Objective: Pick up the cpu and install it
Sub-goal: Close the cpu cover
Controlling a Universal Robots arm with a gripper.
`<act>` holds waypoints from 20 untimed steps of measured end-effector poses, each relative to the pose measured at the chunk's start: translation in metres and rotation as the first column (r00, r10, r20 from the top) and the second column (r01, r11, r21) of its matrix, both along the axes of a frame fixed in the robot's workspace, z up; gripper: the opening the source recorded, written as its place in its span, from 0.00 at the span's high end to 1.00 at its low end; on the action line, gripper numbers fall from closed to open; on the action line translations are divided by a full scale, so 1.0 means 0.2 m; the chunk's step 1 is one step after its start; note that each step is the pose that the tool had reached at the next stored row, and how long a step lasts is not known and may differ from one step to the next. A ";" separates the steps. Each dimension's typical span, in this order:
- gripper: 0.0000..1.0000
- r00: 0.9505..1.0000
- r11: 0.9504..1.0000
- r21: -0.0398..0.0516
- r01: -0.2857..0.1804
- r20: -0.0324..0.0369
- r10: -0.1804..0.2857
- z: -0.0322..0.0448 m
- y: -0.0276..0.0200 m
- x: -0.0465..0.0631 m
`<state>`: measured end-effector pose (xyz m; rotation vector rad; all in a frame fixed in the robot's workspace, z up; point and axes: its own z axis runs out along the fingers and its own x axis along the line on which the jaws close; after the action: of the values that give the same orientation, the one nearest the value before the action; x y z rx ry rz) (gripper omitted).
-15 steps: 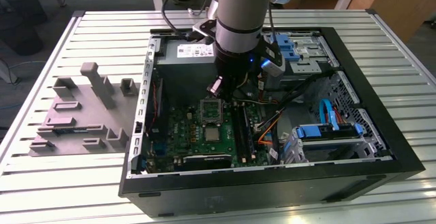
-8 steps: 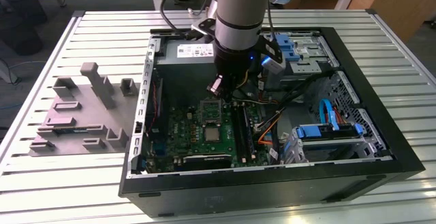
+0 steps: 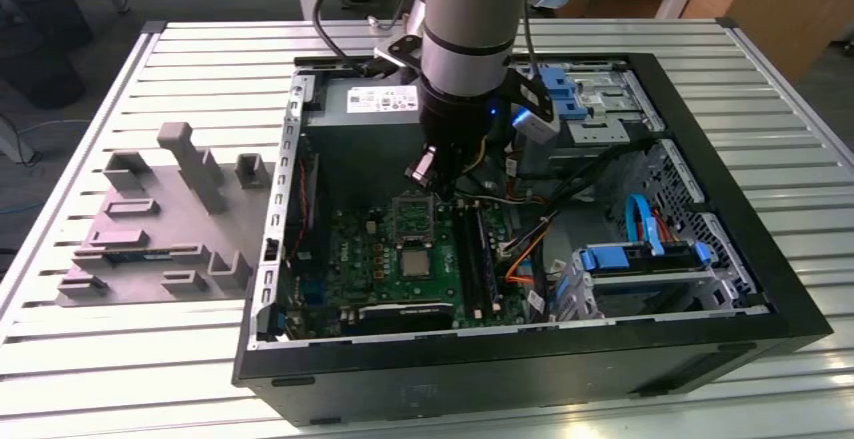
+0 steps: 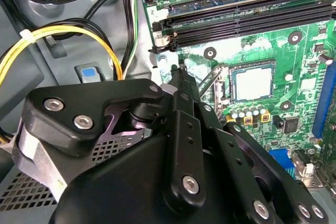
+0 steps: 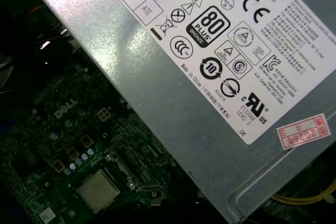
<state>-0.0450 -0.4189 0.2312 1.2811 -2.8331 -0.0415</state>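
Note:
The cpu (image 3: 416, 262) is a small silvery square lying flat in the socket on the green motherboard inside the open PC case. It also appears in both wrist views as the cpu (image 4: 253, 83) (image 5: 98, 190). A metal socket frame (image 4: 210, 83) stands tilted up beside it. My gripper (image 3: 430, 181) hangs over the board, above the cpu and offset toward the power supply, apart from it. In the second wrist view the gripper (image 4: 179, 74) shows as black linkage pointing toward the board next to the socket. I see nothing held in it.
A grey power supply (image 5: 210, 77) with a white label sits close behind the gripper. Memory slots (image 4: 247, 17) run beside the socket. Yellow and black cables (image 4: 68, 32) loop nearby. Blue drive brackets (image 3: 641, 259) fill the case's right in the exterior view. A grey fixture block (image 3: 160, 219) lies outside the case.

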 end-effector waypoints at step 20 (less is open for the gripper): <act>0.89 0.999 0.999 0.000 -0.047 0.000 0.047 0.042 0.000 -0.01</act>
<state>-0.0466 -0.4189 0.2397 1.3477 -2.8017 -0.0407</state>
